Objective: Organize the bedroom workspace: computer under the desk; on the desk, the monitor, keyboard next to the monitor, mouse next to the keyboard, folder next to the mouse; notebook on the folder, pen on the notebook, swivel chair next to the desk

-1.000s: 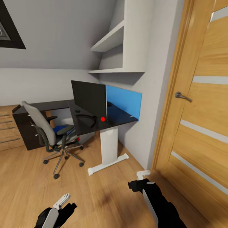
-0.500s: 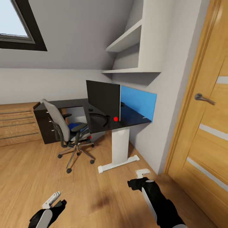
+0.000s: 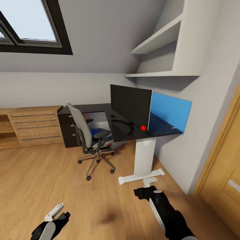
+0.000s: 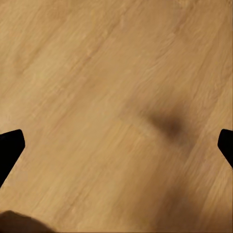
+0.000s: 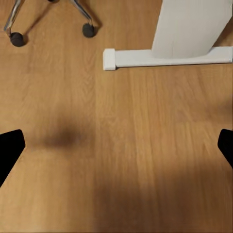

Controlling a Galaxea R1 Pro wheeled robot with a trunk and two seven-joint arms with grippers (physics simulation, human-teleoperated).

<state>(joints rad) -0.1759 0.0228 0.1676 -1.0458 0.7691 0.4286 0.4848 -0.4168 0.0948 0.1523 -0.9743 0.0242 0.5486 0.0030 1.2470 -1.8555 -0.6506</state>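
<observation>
Rolling toward the counter [image 3: 133, 131] with both sets of fingers open and empty risks clipping the swivel chair [image 3: 87, 133] or the white counter leg [image 3: 144, 160].

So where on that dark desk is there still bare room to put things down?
The desk looks bare behind the monitor, between it and the blue panel, and along its far wing behind the swivel chair. In front of the monitor a dark curved shape sits on the top. The chair seat holds something blue.

door [image 3: 222, 173] cut by the head view's edge, blue item on swivel chair [image 3: 87, 133] seat unidentifiable
</observation>
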